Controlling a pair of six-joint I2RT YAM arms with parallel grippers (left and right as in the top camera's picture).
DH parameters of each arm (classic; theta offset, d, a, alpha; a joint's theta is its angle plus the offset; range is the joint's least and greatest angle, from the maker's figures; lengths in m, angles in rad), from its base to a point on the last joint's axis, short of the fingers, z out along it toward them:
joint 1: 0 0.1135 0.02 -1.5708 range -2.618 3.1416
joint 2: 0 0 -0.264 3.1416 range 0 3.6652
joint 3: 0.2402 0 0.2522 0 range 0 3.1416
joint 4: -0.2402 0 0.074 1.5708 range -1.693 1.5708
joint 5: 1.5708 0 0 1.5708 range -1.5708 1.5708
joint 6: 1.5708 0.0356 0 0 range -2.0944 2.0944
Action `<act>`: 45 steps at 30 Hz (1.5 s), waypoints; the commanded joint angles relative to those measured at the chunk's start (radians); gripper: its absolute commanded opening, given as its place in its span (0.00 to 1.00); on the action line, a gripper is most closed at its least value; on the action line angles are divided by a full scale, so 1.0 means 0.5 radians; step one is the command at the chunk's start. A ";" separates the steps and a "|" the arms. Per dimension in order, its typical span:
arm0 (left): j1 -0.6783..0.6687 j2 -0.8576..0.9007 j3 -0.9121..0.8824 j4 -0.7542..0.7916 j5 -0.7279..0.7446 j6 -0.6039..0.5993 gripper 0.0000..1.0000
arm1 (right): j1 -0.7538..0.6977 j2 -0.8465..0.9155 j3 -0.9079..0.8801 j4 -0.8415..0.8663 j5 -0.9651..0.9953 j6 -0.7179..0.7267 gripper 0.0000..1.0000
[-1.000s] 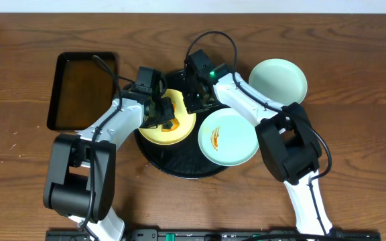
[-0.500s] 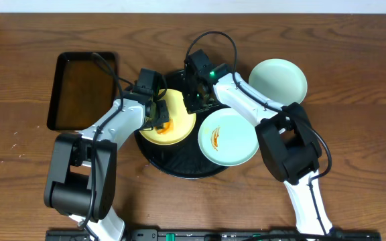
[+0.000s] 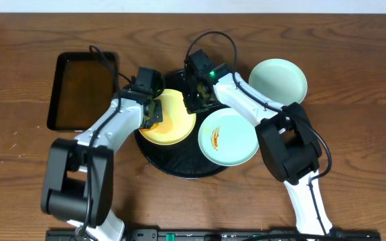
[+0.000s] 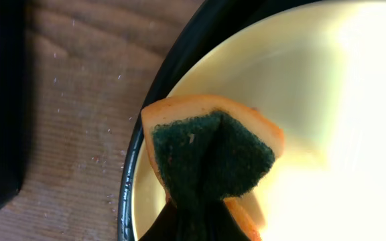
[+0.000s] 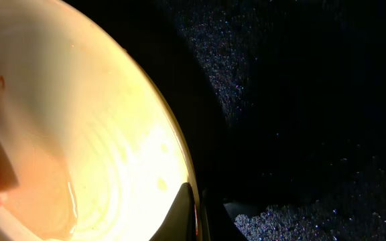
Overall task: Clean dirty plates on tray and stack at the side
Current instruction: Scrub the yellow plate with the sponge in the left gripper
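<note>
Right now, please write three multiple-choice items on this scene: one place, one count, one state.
1. Where is the smear-free mint plate, relative to the round tray? A on it; B on the table, right of it; C on the table, left of it.
2. How many plates show? A two; B four; C three.
3. The left gripper is: A shut on the sponge; B open; C shut on a plate rim.
Key: B, it lies on wood; C, yellow plate, smeared mint plate, clean one; A, the left wrist view shows the sponge pinched.
</note>
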 commanded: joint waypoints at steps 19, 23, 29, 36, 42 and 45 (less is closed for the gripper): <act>0.018 0.378 -0.013 0.578 0.555 -0.323 0.08 | 0.027 0.097 -0.016 -0.015 -0.008 -0.045 0.01; 0.057 0.392 -0.013 0.527 0.504 -0.140 0.08 | 0.027 0.097 -0.016 -0.019 0.005 -0.045 0.01; 0.192 0.373 -0.012 0.323 0.282 -0.017 0.08 | 0.027 0.097 -0.016 -0.018 0.007 -0.045 0.01; 0.342 0.256 -0.008 0.169 0.240 0.033 0.08 | 0.025 0.097 -0.016 -0.017 0.006 -0.045 0.01; 0.360 0.008 -0.007 0.154 0.240 0.035 0.08 | 0.025 0.097 -0.016 -0.018 0.013 -0.045 0.01; 0.360 -0.163 -0.007 0.146 0.242 0.034 0.07 | 0.025 0.097 -0.016 -0.017 0.013 -0.045 0.01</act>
